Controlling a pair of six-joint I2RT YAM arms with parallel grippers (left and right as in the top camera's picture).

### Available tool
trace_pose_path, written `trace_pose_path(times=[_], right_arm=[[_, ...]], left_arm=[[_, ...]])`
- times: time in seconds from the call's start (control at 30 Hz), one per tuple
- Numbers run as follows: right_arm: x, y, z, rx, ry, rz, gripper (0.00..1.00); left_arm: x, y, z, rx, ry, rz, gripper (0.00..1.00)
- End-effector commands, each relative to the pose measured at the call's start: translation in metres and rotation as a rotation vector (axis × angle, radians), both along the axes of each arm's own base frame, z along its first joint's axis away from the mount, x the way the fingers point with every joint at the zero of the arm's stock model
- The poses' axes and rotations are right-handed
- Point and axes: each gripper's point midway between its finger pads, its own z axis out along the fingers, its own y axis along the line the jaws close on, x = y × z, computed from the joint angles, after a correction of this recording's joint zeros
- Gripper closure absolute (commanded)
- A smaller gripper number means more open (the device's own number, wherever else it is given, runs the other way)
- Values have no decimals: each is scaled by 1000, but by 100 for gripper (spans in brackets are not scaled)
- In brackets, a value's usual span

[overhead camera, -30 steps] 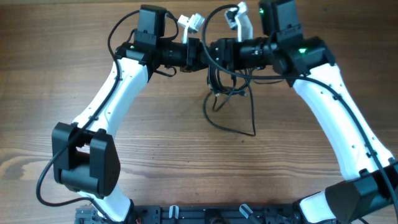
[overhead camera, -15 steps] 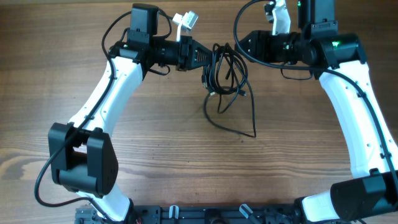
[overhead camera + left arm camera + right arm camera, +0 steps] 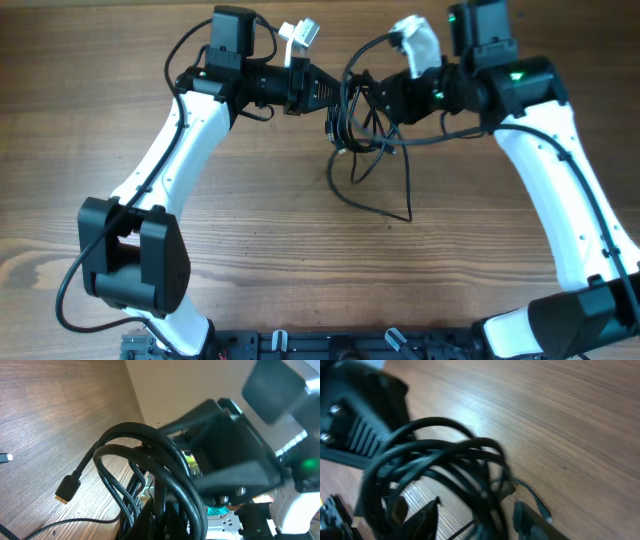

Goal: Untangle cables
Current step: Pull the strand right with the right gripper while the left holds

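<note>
The cables [image 3: 350,130] are a knot of thin black loops hanging at the back middle of the wooden table [image 3: 260,230], with one long strand trailing down onto the wood. My left gripper [image 3: 335,93] is shut on the top of the knot from the left. In the left wrist view the cables [image 3: 175,467] loop up out of that gripper [image 3: 162,510], and a gold-tipped plug [image 3: 67,487] dangles. My right gripper [image 3: 372,100] reaches into the knot from the right. In the right wrist view it [image 3: 475,520] is open, with strands of the cables [image 3: 440,447] between its spread fingers [image 3: 427,520].
Both arms meet over the back middle of the table. A black rail [image 3: 350,345] runs along the front edge. A small dark plug end [image 3: 5,457] lies on the wood at the left of the left wrist view.
The right gripper pulled away to the right half a second ago and has now come back left into the knot. The left gripper has kept hold of the cables, almost still.
</note>
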Motion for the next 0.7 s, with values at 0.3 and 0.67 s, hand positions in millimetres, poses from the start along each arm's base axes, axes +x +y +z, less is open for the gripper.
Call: trace_pose_path(times=[0.3, 0.67], right_arm=[[15, 6, -14, -46, -37, 17, 76], [16, 8, -12, -8, -4, -27, 95]], left_arm=[[-6, 1, 15, -35, -11, -27, 96], [-5, 1, 14, -29, -13, -21, 96]])
